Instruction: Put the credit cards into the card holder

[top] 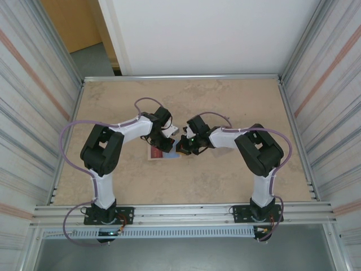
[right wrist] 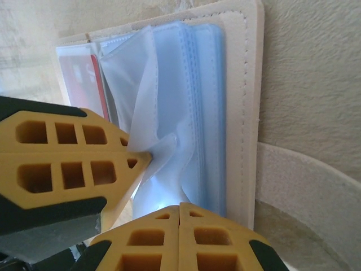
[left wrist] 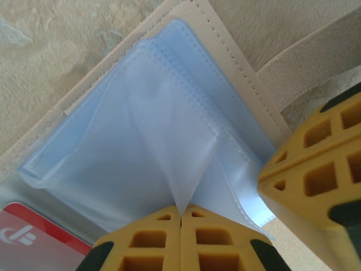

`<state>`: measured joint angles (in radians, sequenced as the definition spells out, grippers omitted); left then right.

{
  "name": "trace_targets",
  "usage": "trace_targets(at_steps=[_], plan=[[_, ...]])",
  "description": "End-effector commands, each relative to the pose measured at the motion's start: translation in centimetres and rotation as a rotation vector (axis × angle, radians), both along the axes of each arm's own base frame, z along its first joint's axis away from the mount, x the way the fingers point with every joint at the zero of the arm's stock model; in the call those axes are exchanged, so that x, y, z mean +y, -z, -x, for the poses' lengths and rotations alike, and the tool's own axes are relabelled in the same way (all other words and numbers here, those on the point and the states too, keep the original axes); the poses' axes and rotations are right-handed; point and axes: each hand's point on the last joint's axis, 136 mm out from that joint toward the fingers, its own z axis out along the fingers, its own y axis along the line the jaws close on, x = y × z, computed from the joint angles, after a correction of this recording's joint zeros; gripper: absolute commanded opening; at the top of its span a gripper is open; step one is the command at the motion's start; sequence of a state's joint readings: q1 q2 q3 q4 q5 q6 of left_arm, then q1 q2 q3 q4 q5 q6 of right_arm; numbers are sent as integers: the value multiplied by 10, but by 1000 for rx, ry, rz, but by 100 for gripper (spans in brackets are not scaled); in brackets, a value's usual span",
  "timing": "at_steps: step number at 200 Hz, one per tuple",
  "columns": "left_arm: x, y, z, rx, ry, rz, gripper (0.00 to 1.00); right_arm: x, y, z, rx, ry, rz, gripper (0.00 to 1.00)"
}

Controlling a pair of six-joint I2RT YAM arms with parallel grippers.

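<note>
Card holder (left wrist: 158,124) on beige tabletop (top: 225,180) — ribbed walls (top: 28,84).

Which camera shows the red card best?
Right wrist: the red card shows more of its face, left of the blue pockets. Left wrist catches one corner with a logo; top external, just a small red patch.

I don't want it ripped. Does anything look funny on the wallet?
Yes: one clear pocket of the card holder is tugged up into a crumpled peak, pinched in the shut left gripper, not lying flat like the others.
</note>
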<state>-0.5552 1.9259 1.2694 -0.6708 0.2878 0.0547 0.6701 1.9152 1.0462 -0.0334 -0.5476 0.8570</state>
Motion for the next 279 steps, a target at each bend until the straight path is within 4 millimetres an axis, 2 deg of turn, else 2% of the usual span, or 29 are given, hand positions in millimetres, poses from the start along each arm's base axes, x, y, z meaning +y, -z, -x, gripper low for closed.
trace_targets(at_steps=[1, 28, 59, 91, 141, 169, 212, 279], plan=[[10, 9, 14, 64, -9, -32, 5, 6, 6, 2, 21, -2, -7, 0], [9, 8, 14, 66, -8, -27, 5, 7, 9, -1, 27, -2, -5, 0], [10, 8, 15, 65, -9, -29, 5, 8, 1, -3, 11, 5, -17, 0], [10, 6, 14, 62, -11, -23, 5, 6, -7, -7, 7, 46, -62, 5], [10, 5, 13, 64, -20, -16, 6, 9, -3, -8, 22, 66, -82, 9], [11, 6, 14, 66, -20, -14, 6, 6, -11, -12, 19, 103, -120, 15], [11, 5, 13, 66, -22, -14, 6, 4, -29, -19, 16, 174, -207, 17], [12, 6, 14, 70, -22, -14, 6, 14, -28, -23, 29, 185, -232, 18]])
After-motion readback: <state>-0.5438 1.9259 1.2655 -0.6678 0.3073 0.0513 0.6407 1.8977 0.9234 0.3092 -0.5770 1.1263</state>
